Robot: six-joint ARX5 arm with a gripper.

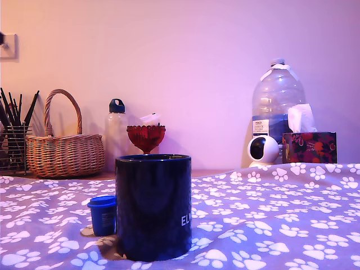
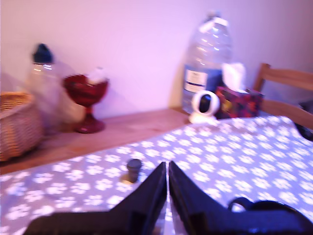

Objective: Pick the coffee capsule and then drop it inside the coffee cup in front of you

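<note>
1. In the exterior view you see the small blue plastic coffee capsule point(image 1: 103, 215) standing upright on the paw-print tablecloth point(image 1: 281, 214), just beside the large glossy dark navy coffee cup point(image 1: 153, 206), on that view's left of it. The arm does not appear here. Nothing is picked yet, so I judge the whole task remains.

2. In the wrist view, which is blurred, your gripper point(image 2: 167, 169) shows its dark fingers point(image 2: 151, 191) pressed almost together with nothing between them. A small dark pod-shaped object point(image 2: 133, 169) stands on the cloth just beyond the fingertips, probably the capsule; the cup is partly visible at the lower right. You have reaching, grasping, lifting and dropping left.
</note>
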